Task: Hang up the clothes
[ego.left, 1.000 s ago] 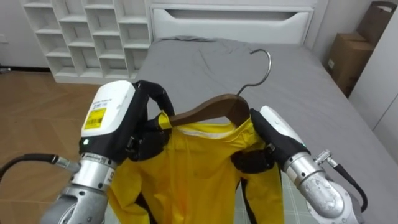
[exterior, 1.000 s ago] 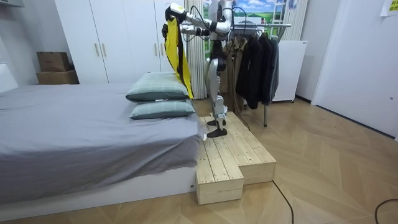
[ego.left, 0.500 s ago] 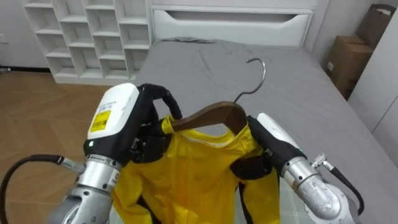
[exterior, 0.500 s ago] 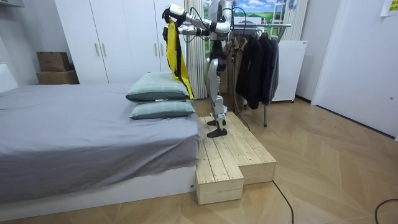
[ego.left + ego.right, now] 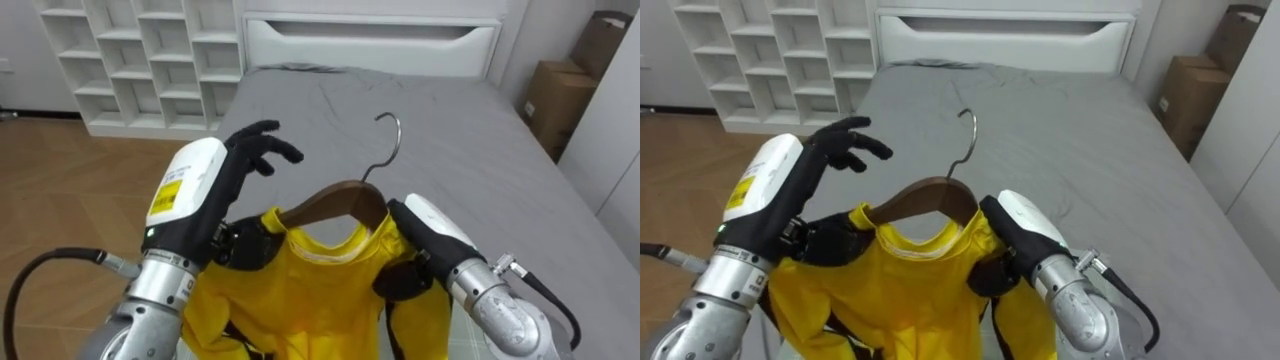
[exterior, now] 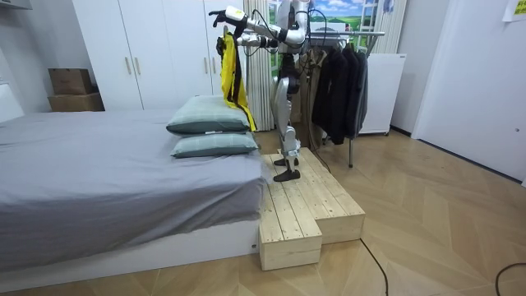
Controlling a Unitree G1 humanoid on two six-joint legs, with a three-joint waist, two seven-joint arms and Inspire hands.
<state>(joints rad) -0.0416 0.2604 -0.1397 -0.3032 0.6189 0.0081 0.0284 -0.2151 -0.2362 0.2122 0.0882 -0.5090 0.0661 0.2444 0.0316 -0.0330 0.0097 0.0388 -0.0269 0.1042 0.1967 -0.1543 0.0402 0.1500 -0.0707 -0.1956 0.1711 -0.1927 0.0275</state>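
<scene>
The robot stands on one wooden platform [image 6: 308,205] at the foot of the bed [image 5: 470,130], with both arms raised in front of it. Between the hands there is one wooden hanger [image 5: 335,200] with one metal hook [image 5: 390,148], and the hook points up over the grey cover. On this hanger sits one yellow garment [image 5: 310,290] with dark trim, and it hangs down from the hanger in the air at the foot of the bed.

The left hand [image 5: 215,180] is at the left shoulder of the garment. Its fingers [image 5: 258,145] are stretched out and apart and hold nothing. On the back of this hand is one yellow label with dark print, too small to read.

The right hand [image 5: 425,230] is at the right shoulder of the garment. Its dark fingers [image 5: 400,278] are curled into the yellow cloth and clamp it there.

Two pillows [image 6: 209,115] lie one on the other at the near end of the bed. At the far end of the bed stands one white headboard [image 5: 370,35], and to its left one white shelf unit [image 5: 150,50] with many open compartments. Two cardboard boxes [image 5: 555,95] stand to the right of the bed.

Behind the robot is one clothes rack [image 6: 345,34] with several dark clothes [image 6: 337,82] on it. One white wardrobe [image 6: 148,49] stands along the wall.
</scene>
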